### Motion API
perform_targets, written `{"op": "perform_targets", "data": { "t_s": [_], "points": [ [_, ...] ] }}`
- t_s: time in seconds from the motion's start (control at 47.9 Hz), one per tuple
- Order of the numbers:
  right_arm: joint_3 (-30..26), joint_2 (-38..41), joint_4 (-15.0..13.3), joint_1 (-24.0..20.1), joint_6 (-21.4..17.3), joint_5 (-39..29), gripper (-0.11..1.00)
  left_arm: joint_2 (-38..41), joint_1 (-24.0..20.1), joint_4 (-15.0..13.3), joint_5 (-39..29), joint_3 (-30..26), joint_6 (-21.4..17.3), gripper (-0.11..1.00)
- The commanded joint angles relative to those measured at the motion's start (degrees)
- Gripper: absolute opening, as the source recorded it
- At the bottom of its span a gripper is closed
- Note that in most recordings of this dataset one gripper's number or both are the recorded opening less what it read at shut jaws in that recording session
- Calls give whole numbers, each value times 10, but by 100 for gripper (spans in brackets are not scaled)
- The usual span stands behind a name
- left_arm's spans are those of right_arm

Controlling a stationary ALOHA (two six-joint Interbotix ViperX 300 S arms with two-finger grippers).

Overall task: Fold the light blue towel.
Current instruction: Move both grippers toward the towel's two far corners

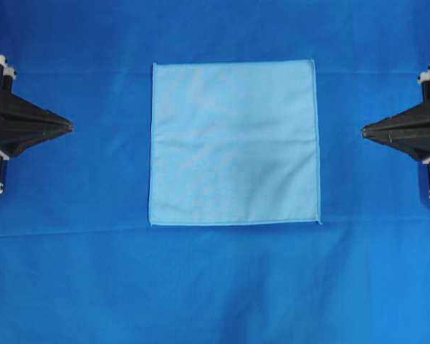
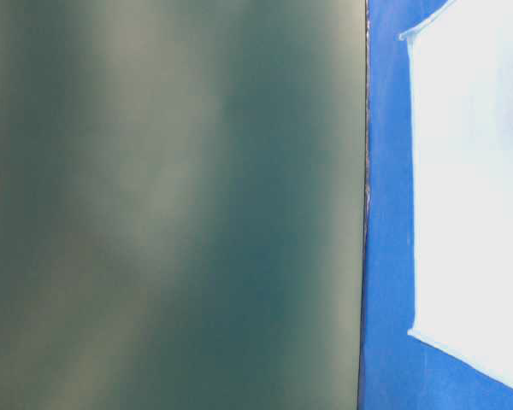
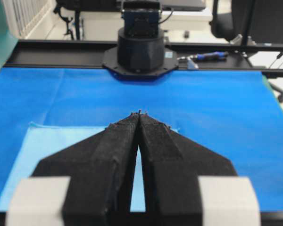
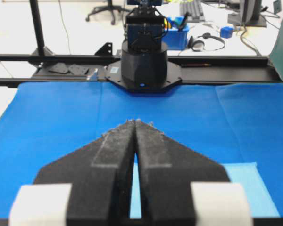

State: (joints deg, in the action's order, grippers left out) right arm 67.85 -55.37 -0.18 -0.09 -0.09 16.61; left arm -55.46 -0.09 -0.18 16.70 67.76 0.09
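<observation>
The light blue towel [image 1: 233, 143] lies flat and unfolded as a square in the middle of the royal-blue table covering [image 1: 215, 287]. It also shows as a pale sheet at the right of the table-level view, the towel [image 2: 474, 188]. My left gripper [image 1: 70, 126] points at the towel from the left edge, shut and empty, well short of the towel's left hem. My right gripper [image 1: 363, 130] mirrors it from the right, shut and empty. In the wrist views the left gripper [image 3: 139, 113] and right gripper [image 4: 134, 121] hang above the blue covering on either side of the towel [image 3: 47, 150] with tips touching.
Each wrist view looks across the blue covering at the opposite arm's black base [image 3: 140, 52] [image 4: 144, 66] on a black rail. A dark green blurred panel [image 2: 171, 205] fills most of the table-level view.
</observation>
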Motion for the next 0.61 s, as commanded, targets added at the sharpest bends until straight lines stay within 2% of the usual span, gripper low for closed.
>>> {"op": "perform_targets", "data": {
  "t_s": [0.0,0.209,0.397,0.585],
  "points": [
    [-23,4,4,10,-3,8,0,25,-2,-11,9,-18,1,0],
    [-45,40,5,62,-6,-18,0,97,-55,-11,24,-24,-8,0],
    [-54,101,5,158,-14,-73,0,177,-122,-11,24,-34,-6,0],
    [-62,187,5,234,-14,-108,1,272,-179,-11,30,-51,-5,1]
  ]
}}
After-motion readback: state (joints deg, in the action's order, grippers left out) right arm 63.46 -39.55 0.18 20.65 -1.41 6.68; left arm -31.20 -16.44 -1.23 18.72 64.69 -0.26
